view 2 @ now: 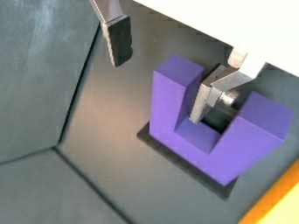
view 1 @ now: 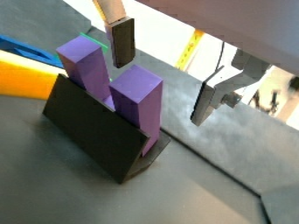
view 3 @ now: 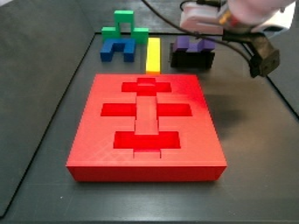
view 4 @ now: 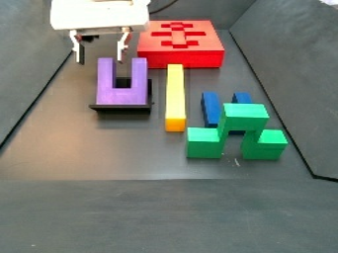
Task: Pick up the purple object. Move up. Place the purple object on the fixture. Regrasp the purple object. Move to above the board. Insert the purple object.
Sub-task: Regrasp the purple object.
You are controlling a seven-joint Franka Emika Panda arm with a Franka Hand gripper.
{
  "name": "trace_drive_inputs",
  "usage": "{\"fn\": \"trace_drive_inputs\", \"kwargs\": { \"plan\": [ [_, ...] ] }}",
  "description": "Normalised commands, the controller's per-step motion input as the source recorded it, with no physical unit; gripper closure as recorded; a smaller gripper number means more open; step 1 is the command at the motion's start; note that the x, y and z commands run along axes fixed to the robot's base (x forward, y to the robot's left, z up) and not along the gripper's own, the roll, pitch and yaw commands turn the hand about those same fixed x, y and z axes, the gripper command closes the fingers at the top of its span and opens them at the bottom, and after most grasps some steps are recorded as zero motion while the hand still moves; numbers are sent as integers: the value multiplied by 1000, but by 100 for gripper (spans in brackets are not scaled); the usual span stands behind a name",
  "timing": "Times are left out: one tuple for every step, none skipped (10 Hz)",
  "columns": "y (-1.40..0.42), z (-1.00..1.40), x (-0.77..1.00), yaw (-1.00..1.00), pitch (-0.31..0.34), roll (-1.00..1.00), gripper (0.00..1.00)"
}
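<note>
The purple object [view 4: 122, 84] stands in the black fixture [view 4: 119, 107] with its two prongs pointing up; both side views show it [view 3: 193, 42]. My gripper [view 4: 103, 51] hangs open just over it. In both wrist views the fingers straddle one prong [view 1: 138, 92]: one finger [view 2: 216, 92] is in the gap between the prongs, the other [view 2: 117, 39] is outside. Neither pad touches the purple plastic. The gripper's midpoint [view 1: 170, 70] lies over that prong [view 2: 176, 96]. The red board [view 3: 146, 114] with cross-shaped recesses lies flat apart from the fixture [view 3: 193, 59].
A yellow bar [view 4: 173, 94] lies beside the fixture, between it and a blue U-shaped block [view 4: 211, 107] and a green block [view 4: 238, 133]. The same pieces [view 3: 153, 52] sit beyond the board. Raised dark walls edge the floor.
</note>
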Motion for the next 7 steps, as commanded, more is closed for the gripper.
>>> {"fn": "trace_drive_inputs", "kwargs": {
  "plan": [
    [-57,-200,0,194,0,391,0],
    [-63,-129,0,106,-14,0,0],
    [-11,-49,0,117,-51,-91,0],
    [0,-51,6,100,-211,-291,0],
    [0,-29,0,106,-326,-303,0],
    [0,-11,0,140,-311,-174,0],
    [0,0,0,89,-157,0,0]
  ]
}}
